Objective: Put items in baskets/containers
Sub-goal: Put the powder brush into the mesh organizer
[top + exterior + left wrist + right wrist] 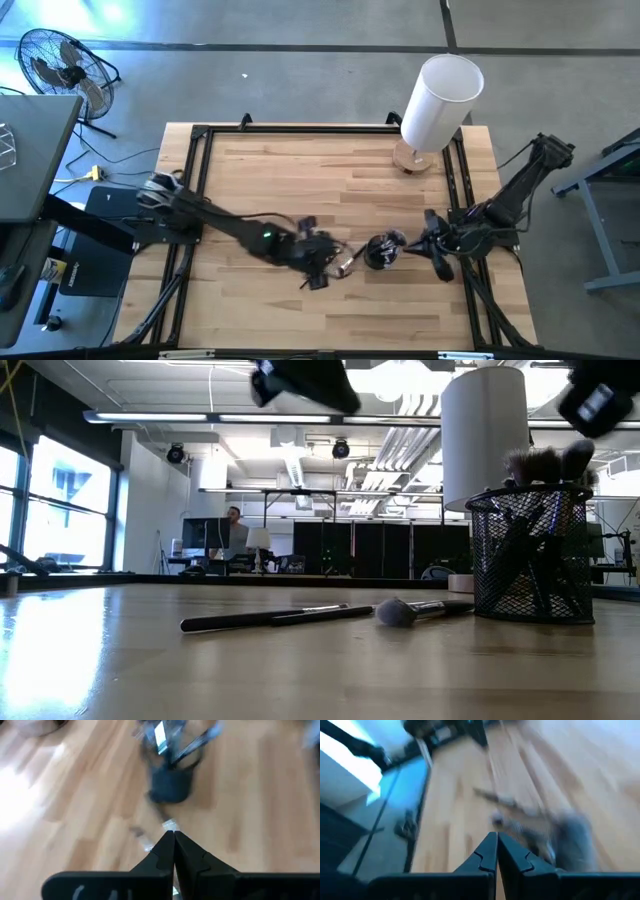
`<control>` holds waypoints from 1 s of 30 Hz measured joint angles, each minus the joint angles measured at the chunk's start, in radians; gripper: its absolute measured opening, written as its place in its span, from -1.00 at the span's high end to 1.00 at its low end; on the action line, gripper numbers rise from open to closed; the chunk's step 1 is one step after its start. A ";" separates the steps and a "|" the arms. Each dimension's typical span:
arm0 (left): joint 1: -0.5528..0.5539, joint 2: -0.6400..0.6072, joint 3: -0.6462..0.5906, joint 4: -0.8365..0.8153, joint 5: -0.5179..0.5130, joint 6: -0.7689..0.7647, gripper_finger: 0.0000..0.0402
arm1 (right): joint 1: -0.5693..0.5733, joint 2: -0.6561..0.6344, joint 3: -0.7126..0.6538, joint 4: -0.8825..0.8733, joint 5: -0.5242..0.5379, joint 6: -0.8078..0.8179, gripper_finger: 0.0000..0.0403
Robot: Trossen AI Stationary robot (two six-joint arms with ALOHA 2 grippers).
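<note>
The black mesh cup [530, 555] stands on the table with several brushes upright in it, their bristle tips above the rim; the high view shows the cup [381, 251] at the table's middle right. Left of the cup, a dark stick brush [265, 618] and a fluffy-tipped brush [405, 612] lie flat on the wood. My left gripper [322, 257] hangs shut above these loose brushes, left of the cup, with nothing between its fingers [167, 851]. My right gripper [436, 252] is shut too, just right of the cup and above the table.
A tall white cylinder [440, 100] on a wooden base stands at the table's far right corner. A black frame [200, 180] runs along the table's edges. Bare wood stretches over the table's left, far and near parts.
</note>
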 joint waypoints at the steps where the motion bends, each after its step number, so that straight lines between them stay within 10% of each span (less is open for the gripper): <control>1: -0.014 -0.033 -0.057 0.056 -0.007 -0.028 0.99 | -0.011 0.038 0.016 0.069 0.023 -0.070 1.00; 6: -0.116 -0.245 -0.390 0.280 -0.083 -0.141 1.00 | -0.125 0.310 0.252 0.110 0.078 -0.336 1.00; 12: -0.234 -0.439 -0.664 0.474 -0.177 -0.247 1.00 | -0.288 0.667 0.644 -0.170 -0.134 -0.457 0.99; 18: -0.294 -0.481 -0.725 0.473 -0.190 -0.280 1.00 | -0.382 0.972 0.949 -0.464 -0.384 -0.506 0.88; 30: -0.314 -0.480 -0.730 0.463 -0.139 -0.280 1.00 | -0.391 1.331 1.167 -0.701 -0.494 -0.846 0.43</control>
